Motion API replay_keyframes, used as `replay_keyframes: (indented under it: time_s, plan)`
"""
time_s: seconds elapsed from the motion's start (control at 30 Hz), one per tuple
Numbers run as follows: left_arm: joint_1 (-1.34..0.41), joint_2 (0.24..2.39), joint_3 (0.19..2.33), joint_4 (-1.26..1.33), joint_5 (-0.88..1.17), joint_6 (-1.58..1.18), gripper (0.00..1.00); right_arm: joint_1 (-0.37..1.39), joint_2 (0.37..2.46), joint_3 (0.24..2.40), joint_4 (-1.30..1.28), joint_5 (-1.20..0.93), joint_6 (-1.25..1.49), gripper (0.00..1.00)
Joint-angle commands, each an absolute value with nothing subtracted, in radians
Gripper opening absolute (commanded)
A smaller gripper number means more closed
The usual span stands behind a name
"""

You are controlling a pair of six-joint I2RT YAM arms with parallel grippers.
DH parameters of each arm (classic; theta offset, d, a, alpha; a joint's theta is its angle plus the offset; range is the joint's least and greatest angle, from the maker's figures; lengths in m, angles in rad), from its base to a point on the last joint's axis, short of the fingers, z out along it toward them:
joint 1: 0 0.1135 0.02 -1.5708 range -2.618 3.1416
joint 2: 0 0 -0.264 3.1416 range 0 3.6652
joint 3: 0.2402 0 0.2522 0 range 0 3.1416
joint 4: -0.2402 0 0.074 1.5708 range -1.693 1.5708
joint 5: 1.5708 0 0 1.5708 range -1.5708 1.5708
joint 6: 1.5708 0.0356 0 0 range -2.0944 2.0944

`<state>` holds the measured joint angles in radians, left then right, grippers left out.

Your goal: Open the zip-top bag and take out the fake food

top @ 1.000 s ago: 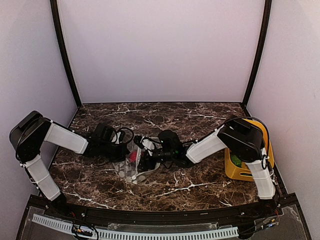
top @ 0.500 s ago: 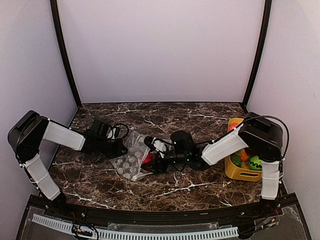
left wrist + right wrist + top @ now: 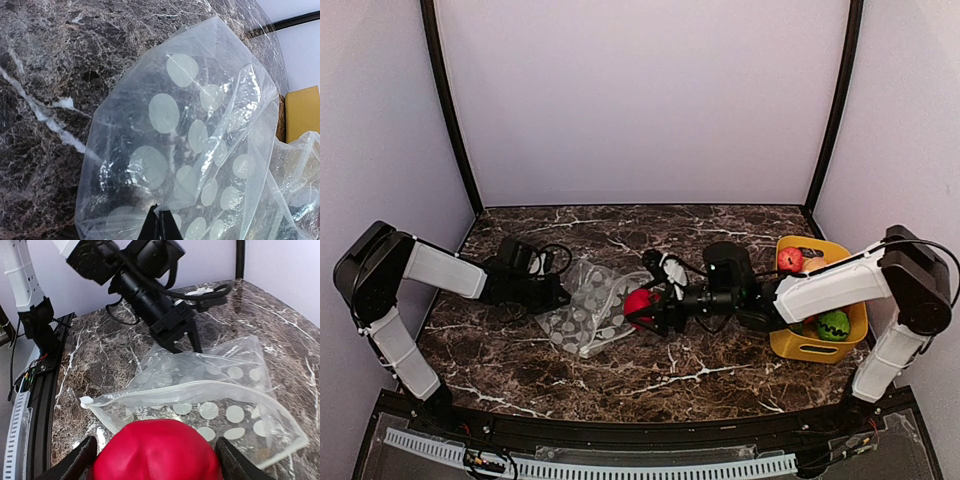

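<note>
The clear polka-dot zip-top bag (image 3: 588, 317) lies flat on the marble table, its zip edge open toward the right; it fills the left wrist view (image 3: 190, 140) and shows in the right wrist view (image 3: 210, 390). My left gripper (image 3: 552, 297) is shut on the bag's left edge, its fingertips (image 3: 161, 227) pinching the film. My right gripper (image 3: 648, 306) is shut on a bright red toy fruit (image 3: 640, 303), held just outside the bag's mouth; the fruit fills the bottom of the right wrist view (image 3: 157, 450). The bag looks empty.
A yellow bin (image 3: 845, 255) stands at the right edge with a red fruit (image 3: 790, 260) and green toy vegetables (image 3: 832, 325) in it. Black frame posts rise at the back corners.
My right gripper has pulled to the right, drawing the red fruit out of the bag. The bag has flattened and stretched. My left gripper kept its hold and shifted slightly left.
</note>
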<state>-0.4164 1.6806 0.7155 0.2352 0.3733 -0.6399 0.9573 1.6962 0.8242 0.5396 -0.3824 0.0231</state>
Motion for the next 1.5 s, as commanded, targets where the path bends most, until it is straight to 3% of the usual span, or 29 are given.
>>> replay_keyframes:
  time_s: [0.0,0.43,0.63,0.93,1.3,1.47]
  plan:
    - [-0.404,1.651,0.713,0.252,0.384,-0.634,0.01,0.873,1.541,0.771,0.455,-0.365,0.096,0.43]
    - [-0.392,1.691,0.699,0.323,0.431,-0.661,0.01,0.561,0.984,0.633,-0.04,-0.111,0.278,0.43]
    - [-0.381,1.703,0.693,0.365,0.446,-0.686,0.01,0.424,0.867,0.615,-0.267,-0.076,0.376,0.43]
    - [-0.379,1.728,0.701,0.393,0.459,-0.703,0.01,0.382,0.757,0.557,-0.433,0.057,0.517,0.49]
    - [-0.372,1.735,0.707,0.399,0.463,-0.71,0.01,0.38,0.752,0.537,-0.484,0.149,0.53,0.72]
    - [-0.365,1.723,0.703,0.392,0.455,-0.706,0.01,0.38,0.753,0.542,-0.47,0.151,0.528,0.94]
